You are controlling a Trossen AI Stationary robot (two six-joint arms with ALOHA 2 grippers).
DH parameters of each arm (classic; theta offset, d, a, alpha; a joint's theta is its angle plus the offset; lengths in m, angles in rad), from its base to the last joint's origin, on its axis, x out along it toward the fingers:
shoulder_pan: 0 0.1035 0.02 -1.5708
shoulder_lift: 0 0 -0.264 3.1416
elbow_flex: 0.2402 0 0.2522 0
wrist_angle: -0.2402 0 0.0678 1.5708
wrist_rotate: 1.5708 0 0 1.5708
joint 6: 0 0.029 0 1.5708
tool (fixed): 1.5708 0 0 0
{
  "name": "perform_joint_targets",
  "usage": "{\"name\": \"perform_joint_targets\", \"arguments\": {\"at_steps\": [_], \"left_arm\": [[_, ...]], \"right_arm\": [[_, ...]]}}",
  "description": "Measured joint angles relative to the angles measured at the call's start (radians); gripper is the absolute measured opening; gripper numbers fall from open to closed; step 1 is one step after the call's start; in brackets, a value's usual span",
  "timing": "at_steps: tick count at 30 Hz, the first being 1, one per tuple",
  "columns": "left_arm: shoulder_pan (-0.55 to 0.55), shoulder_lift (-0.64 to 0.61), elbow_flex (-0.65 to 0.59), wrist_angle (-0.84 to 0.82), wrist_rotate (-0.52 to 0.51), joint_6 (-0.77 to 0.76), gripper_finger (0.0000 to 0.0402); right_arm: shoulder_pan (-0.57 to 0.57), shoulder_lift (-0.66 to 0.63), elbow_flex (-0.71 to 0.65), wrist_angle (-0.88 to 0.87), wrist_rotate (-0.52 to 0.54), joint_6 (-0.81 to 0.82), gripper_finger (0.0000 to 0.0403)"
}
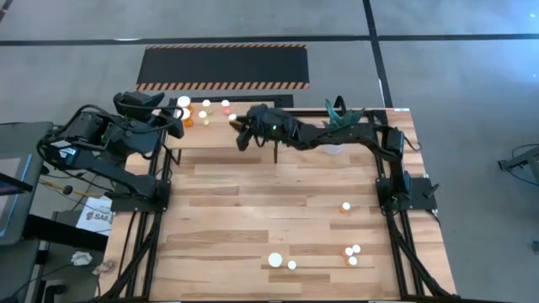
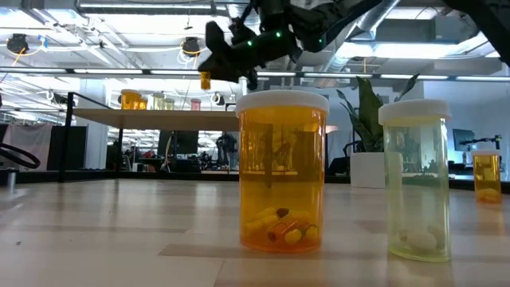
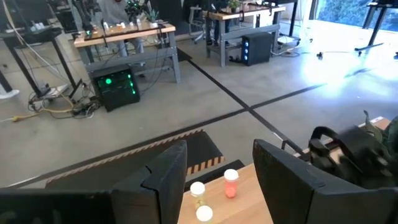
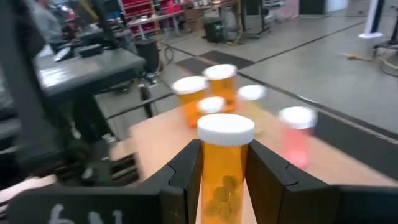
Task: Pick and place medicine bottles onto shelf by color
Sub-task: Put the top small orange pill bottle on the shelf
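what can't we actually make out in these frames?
- Shelf top, high view: both arms cover part of it.
- Right tool, shut on an orange bottle, right wrist view: the bottles behind are blurred.
- Left tool, left wrist view: its fingers cut off the shelf near them.
- Low view: two near bottles block the table behind.

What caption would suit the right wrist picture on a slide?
Right pincer shut on an orange bottle, carried toward the bottles already on the shelf.
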Motion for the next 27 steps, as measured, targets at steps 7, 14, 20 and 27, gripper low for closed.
{"name": "perform_joint_targets", "arguments": {"at_steps": [7, 14, 20, 27], "left_arm": [[0.000, 0.000, 0.000, 0.000, 0.002, -0.005, 0.0174], [0.000, 0.000, 0.000, 0.001, 0.020, -0.049, 0.0174], [0.000, 0.001, 0.000, 0.001, 0.036, -0.055, 0.0174], [0.000, 0.000, 0.000, -0.004, 0.044, -0.039, 0.0174]], "right_arm": [[0.105, 0.001, 0.000, -0.005, 0.300, -0.063, 0.0123], [0.116, 0.003, 0.000, -0.052, 0.456, 0.056, 0.0123], [0.131, 0.004, 0.000, -0.097, 0.510, 0.113, 0.0123], [0.185, 0.004, 0.000, -0.111, 0.600, 0.204, 0.0123]]}}
